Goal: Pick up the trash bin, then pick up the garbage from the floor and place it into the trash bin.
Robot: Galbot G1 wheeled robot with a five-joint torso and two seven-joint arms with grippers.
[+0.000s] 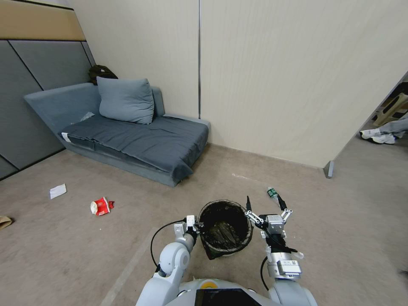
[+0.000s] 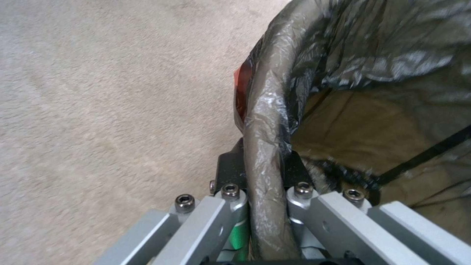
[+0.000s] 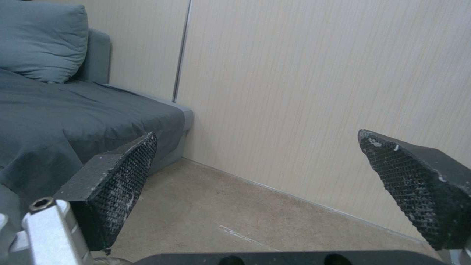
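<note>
Black liner plastic covers the rim of the trash bin [image 1: 225,231], and the left gripper [image 1: 192,226] is clamped on that rim at the bin's left side, one finger [image 2: 230,173] outside and one inside, the bin upright with its mouth facing up. No writing can be read on anything. Just right of the bin, the right gripper [image 1: 264,205] is spread wide and empty, a small green-labelled bottle [image 1: 272,193] lying on the carpet [image 1: 348,238] just beyond it, and a red-and-white snack packet [image 1: 101,206] well off to the left.

Even, soft indoor light; head view bends at edges; left wrist view blurred.
</note>
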